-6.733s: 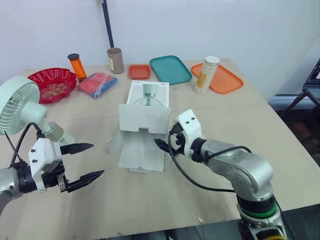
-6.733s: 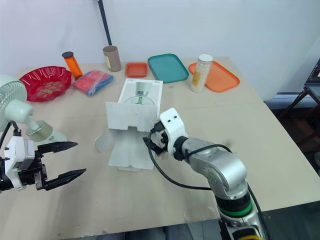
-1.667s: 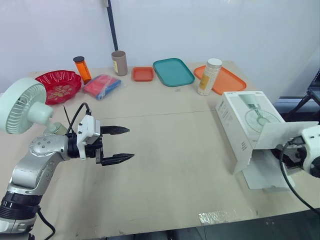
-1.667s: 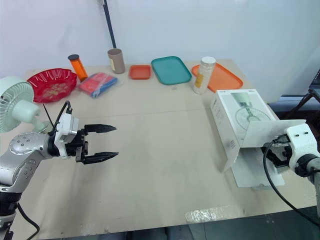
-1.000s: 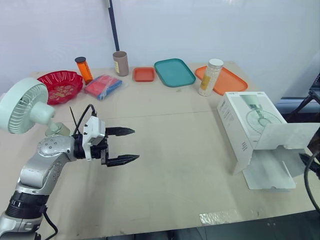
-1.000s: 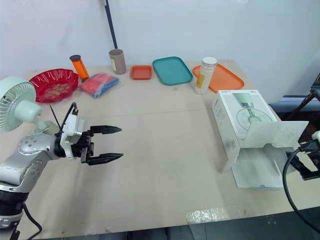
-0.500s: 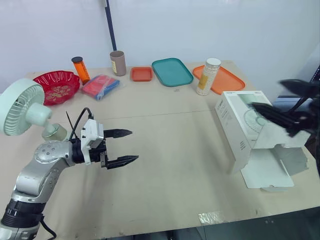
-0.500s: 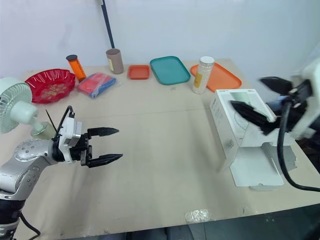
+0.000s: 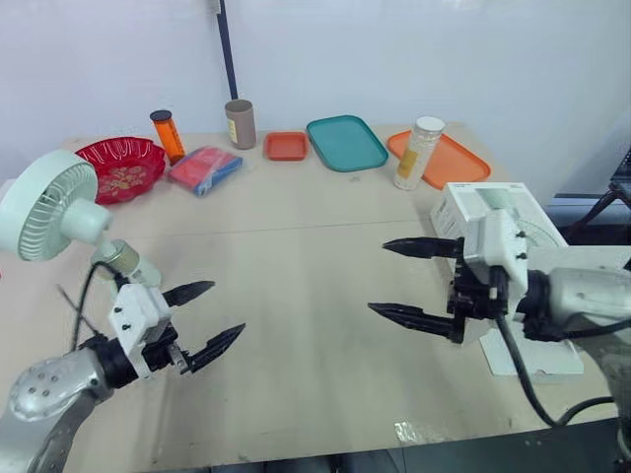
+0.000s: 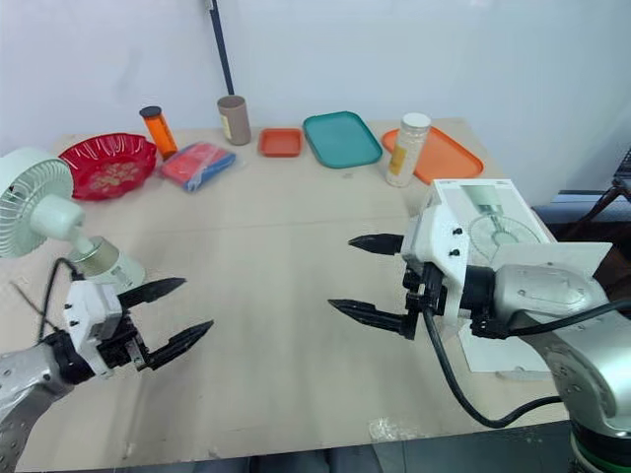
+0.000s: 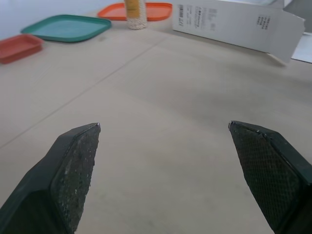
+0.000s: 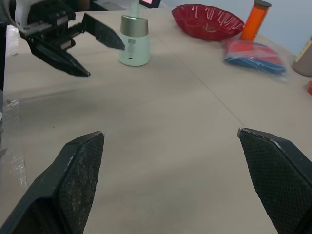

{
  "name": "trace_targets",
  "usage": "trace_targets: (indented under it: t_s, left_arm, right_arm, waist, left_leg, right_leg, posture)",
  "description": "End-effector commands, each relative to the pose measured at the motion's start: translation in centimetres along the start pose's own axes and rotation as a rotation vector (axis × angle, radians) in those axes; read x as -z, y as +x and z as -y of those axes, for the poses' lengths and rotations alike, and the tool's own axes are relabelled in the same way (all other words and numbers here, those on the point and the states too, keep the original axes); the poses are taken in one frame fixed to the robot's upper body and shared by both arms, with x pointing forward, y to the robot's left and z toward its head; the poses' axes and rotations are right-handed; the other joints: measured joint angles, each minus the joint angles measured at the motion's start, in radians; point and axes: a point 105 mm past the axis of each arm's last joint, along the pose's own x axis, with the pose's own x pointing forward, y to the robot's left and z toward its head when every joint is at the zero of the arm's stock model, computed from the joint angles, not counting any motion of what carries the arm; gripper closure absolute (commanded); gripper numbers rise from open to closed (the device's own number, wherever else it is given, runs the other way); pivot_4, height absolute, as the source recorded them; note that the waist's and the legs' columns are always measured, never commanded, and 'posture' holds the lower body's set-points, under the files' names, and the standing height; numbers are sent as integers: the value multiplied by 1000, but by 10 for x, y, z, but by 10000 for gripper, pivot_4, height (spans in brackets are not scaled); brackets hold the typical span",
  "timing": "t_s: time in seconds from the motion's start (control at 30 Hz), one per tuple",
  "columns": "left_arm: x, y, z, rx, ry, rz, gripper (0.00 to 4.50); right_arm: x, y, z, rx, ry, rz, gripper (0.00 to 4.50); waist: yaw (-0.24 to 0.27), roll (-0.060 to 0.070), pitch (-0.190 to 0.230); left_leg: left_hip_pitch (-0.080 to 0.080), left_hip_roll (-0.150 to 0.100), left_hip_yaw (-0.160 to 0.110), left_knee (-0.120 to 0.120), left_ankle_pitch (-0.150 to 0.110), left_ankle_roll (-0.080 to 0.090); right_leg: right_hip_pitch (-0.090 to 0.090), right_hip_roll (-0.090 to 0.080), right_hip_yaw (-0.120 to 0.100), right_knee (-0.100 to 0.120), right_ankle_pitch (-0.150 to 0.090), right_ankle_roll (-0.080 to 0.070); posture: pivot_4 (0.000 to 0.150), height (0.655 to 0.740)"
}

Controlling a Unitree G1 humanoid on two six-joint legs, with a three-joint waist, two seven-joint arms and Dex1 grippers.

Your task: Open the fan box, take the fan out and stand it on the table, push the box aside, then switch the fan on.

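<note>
Back from the pushed-aside box [image 9: 508,202] at 3 o'clock, the right gripper [image 9: 378,276] hung open like the left gripper [image 9: 227,307]; the fan [image 9: 47,209] at 9 o'clock likely needed switching on next.

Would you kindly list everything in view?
table: one, beige, under everything
fan: one, pale green, left edge
fan box: one, white, right edge
bowl: one, red, back left
bottle: one, orange, beside bowl
packet: one, red-blue, near bottle
tube: one, brown, back centre
small tray: one, orange, beside tube
teal tray: one, teal, back centre
large tray: one, orange, back right
jar: one, white, beside large tray
pole: one, dark, against wall
left end effector: one, black, open, near fan
right end effector: one, black, open, before fan box
</note>
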Motion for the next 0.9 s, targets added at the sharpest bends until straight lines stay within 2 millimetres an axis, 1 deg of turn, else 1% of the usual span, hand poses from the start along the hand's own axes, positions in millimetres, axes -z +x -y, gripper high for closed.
trace_targets:
  t_s: [0.03, 0.1, 0.13, 0.23, 0.37, 0.5, 0.57, 0.73, 0.8, 0.9]
  left_arm:
    - [-9, -18, -8, -197, 79, 20, 0]
    - [-4, -32, -12, -313, 54, 4, 0]
    - [-1, -38, -10, -356, 39, -5, 0]
    - [9, -53, -2, -432, -3, -42, 0]
    - [20, -70, -3, -579, -75, -62, 0]
    - [29, -89, -15, -734, -114, -69, 0]
    - [31, -95, -21, -783, -118, -70, 0]
    - [41, -106, -38, -841, -106, -94, 0]
    - [41, -108, -46, -850, -97, -91, 0]
    - [36, -108, -58, -854, -77, -78, 0]
  right_arm:
    - [1, 4, 8, -14, -66, 26, 310]
    - [3, 7, 10, -36, -60, 21, 310]
    - [4, 9, 11, -50, -60, 20, 310]
    - [5, 15, 13, -78, -65, 28, 310]
    - [5, 25, 19, -101, -73, 40, 310]
    - [5, 32, 23, -114, -78, 42, 310]
    - [5, 33, 24, -113, -65, 42, 310]
    - [3, 33, 14, -134, -32, 57, 310]
    - [3, 34, 12, -134, -33, 60, 310]
    - [3, 35, 11, -130, -31, 61, 310]
  waist:
    - [-3, 0, 0]
    - [-3, 0, 0]
    - [-2, 0, 0]
    - [-2, -1, 1]
    - [0, -2, 1]
    - [0, -3, 1]
    - [0, -3, 1]
    - [0, -3, 1]
    - [0, -3, 1]
    - [-1, -3, 1]
  left_leg:
    - [0, 0, 1, 0, 0, 0]
    - [0, 1, 1, 0, 0, 0]
    - [0, 1, 1, 0, 0, 0]
    - [0, 1, 1, 0, -1, 1]
    - [0, 0, 1, 0, -1, 1]
    - [0, 0, 1, 0, -1, 1]
    - [-1, 0, 1, 0, -1, 1]
    - [-1, 0, 1, 0, -1, 1]
    - [-1, 0, 1, 0, -1, 1]
    - [-1, 0, 1, 0, -1, 1]
  right_leg:
    - [0, 0, 1, 0, 0, 0]
    - [0, 1, 1, 0, 0, -1]
    - [-1, 1, 1, 0, 0, -1]
    - [-1, 1, 1, 0, -1, -1]
    - [-1, 1, 1, 0, -1, -1]
    - [-1, 1, 1, 0, -1, -1]
    - [-1, 1, 1, 0, -1, -1]
    - [-1, 0, 1, 0, -2, -1]
    - [-1, 1, 1, 0, -2, -1]
    - [-1, 1, 1, 0, -1, -1]
  posture:
    - [1500, 7400]
    - [1500, 7400]
    - [1500, 7400]
    - [1500, 7400]
    - [1500, 7400]
    - [1500, 7400]
    - [1500, 7400]
    - [1500, 7400]
    - [1500, 7400]
    - [1500, 7400]
